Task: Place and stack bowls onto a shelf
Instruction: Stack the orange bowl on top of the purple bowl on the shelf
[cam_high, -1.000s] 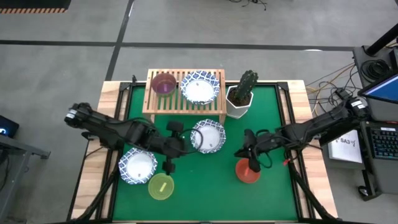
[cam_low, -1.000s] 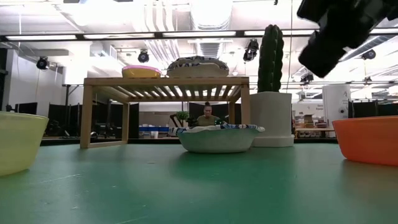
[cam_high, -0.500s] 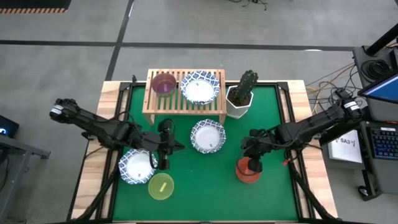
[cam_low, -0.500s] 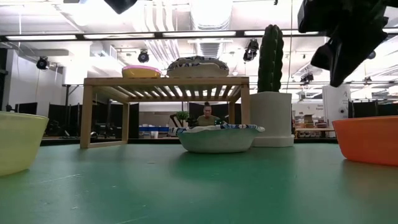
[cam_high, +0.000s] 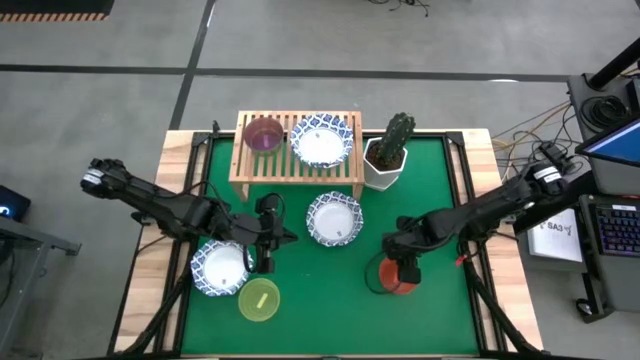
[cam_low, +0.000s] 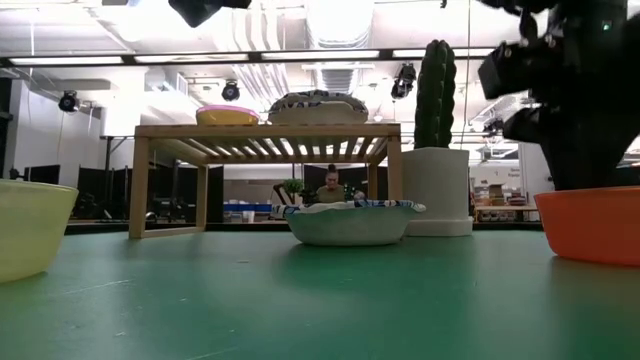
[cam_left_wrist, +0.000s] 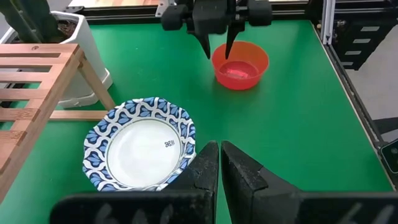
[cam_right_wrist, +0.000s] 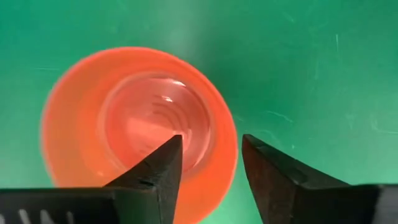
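The wooden shelf (cam_high: 297, 172) stands at the table's far side with a purple bowl (cam_high: 263, 135) and a blue-rimmed white bowl (cam_high: 321, 141) on its slats. Another blue-rimmed bowl (cam_high: 334, 218) rests on the mat at mid-table, and one more (cam_high: 221, 268) sits at the near left beside a yellow bowl (cam_high: 259, 300). My right gripper (cam_right_wrist: 210, 149) is open and points down over the red bowl (cam_right_wrist: 134, 124). One finger is over the bowl's hollow and one is outside its far rim. My left gripper (cam_left_wrist: 217, 155) is shut, hovering left of the middle bowl (cam_left_wrist: 140, 146). My right gripper stands with its open fingers on either side of the red bowl's far rim (cam_right_wrist: 231, 146), coming from above. I cannot tell whether they touch the rim. The bowl sits upright on the mat.
A white pot with a cactus (cam_high: 388, 155) stands just right of the shelf. Open green mat lies between the middle bowl and the red bowl and along the near edge. Black frame rails run along the table's sides.
My right gripper has come down onto the red bowl, shifting slightly toward the table's right, and has opened. My left gripper has barely shifted from its place left of the middle bowl, staying shut. No bowl has moved.
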